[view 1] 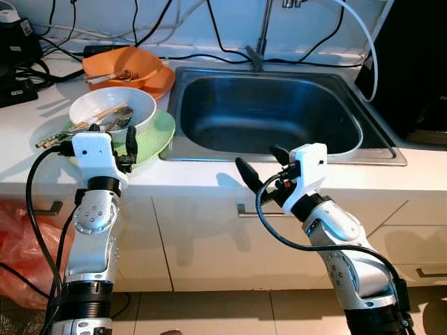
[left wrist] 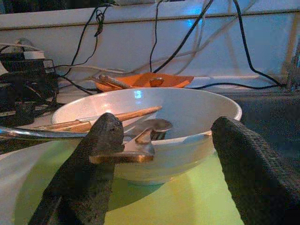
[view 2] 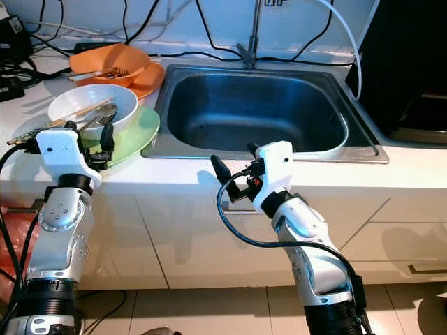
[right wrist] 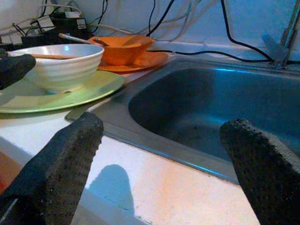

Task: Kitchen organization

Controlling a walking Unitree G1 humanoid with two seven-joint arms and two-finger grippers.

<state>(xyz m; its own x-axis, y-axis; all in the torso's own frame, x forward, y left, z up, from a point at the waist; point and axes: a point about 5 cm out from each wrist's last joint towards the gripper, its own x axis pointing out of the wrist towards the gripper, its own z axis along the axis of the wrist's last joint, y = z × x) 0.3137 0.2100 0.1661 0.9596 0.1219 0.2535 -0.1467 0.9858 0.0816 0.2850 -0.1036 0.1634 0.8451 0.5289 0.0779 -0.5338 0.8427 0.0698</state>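
The left tool (view 1: 129, 143), fingers spread, approached the white ceramic bowl (view 1: 112, 108); closing on the cutlery in it seemingly came next.

white bowl (view 2: 93, 106) with chopsticks (view 2: 52, 124) sits on green plate (view 2: 133, 136), left of the steel sink (view 2: 251, 112); orange bowl (view 2: 108, 63) farther back; right gripper (view 2: 236, 159) open at the near counter edge.

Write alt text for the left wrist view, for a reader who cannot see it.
The left gripper hangs open just in front of a white bowl holding chopsticks and a metal spoon, set on a light green plate. Behind sits an orange bowl, with black cables trailing down the white wall.
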